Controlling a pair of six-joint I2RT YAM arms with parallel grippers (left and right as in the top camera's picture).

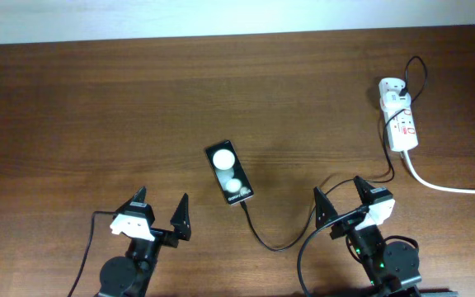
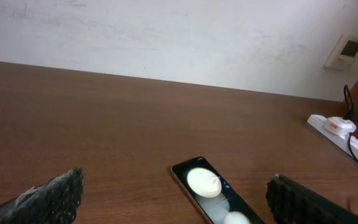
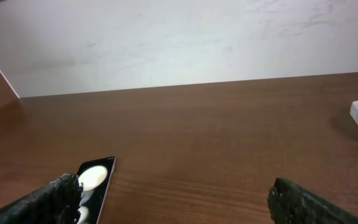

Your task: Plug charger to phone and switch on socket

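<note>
Left tool [image 1: 162,206] and right tool [image 1: 339,191] both hung empty, jaws spread wide, over the near edge of the wooden worktop [image 1: 81,107]. Between them looped the charger [image 1: 272,246], thin, limp and light, probably best gripped at its stiff plug. Its tip met the near end of the phone [image 1: 230,173]; whether it was seated, I could not tell. That flat, glossy slab would likely slide unless braced. Far beyond the right tool sat the socket [image 1: 400,124], hard white plastic.
</note>
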